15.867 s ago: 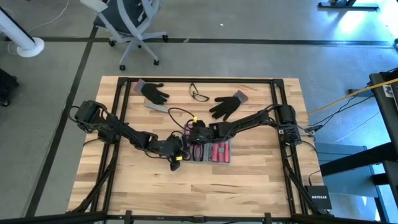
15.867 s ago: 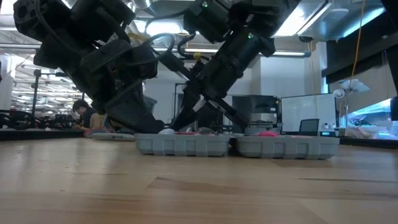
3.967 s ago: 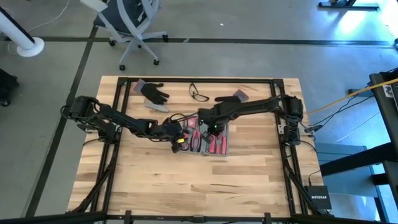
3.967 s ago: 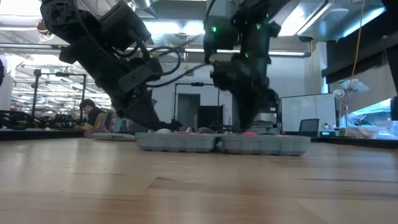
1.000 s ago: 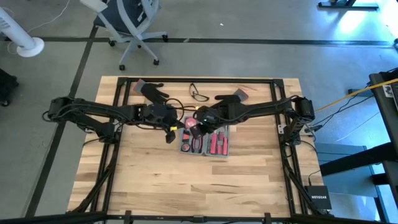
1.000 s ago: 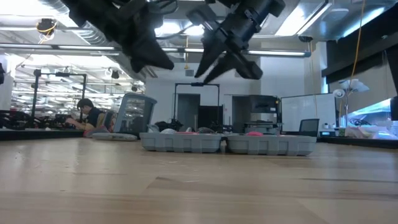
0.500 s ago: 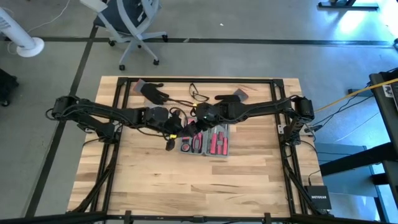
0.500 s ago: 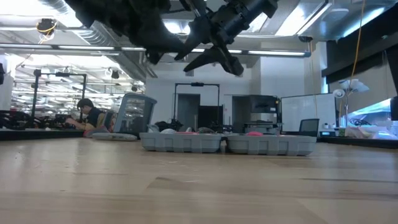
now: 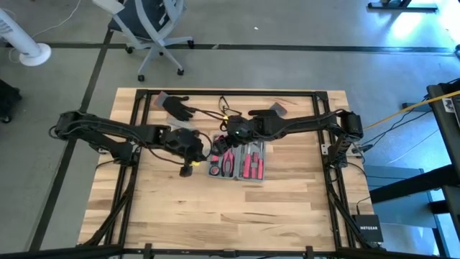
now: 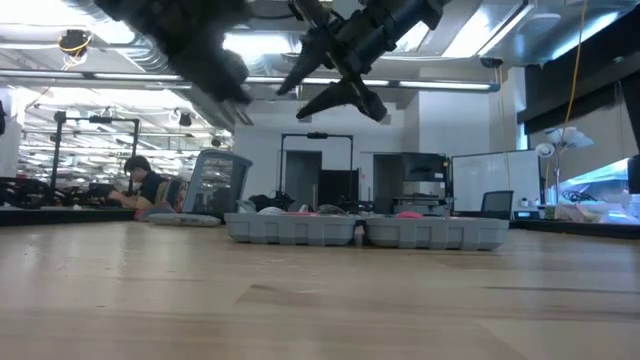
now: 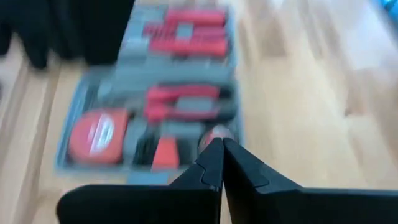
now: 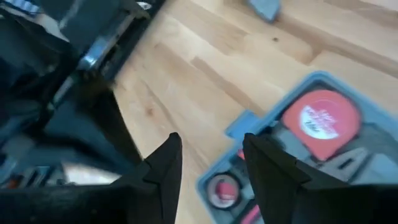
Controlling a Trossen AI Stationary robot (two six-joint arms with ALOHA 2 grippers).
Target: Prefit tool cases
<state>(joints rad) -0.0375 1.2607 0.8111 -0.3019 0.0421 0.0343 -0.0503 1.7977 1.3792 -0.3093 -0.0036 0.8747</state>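
Lifting clear of the work, both arms now hang above the table (image 9: 287, 194) instead of pressing into the tool case (image 9: 237, 162) as they did a few seconds back; in the low view the case sits alone on the wood with the grippers up in the top of the frame. The case has slid slightly toward the upper part of the high view over the last quarter minute and now rests just right of frame centre, lying open with both halves flat. I judge the fitting pass on it is done or paused, since nothing touches it.

The table is pale butcher-block wood with visible plank seams, ringed by a dark metal frame. The case is moulded blue-grey plastic, rectangular with rounded corners, its ribbed side walls showing in the low view. Inside sit red-handled tools (image 9: 249, 162) in shaped recesses and a round red tape measure (image 11: 94, 134).

The left gripper (image 9: 187, 171) hovers left of the case, fingers clenched together and holding nothing, as its wrist view shows. The right gripper (image 12: 208, 165) hangs over the case's upper left corner, its tapered dark fingers parted and wider than a second ago, empty.

Two limp black gloves (image 9: 176, 106) and thin-rimmed safety glasses (image 9: 228, 108) lie along the upper edge.
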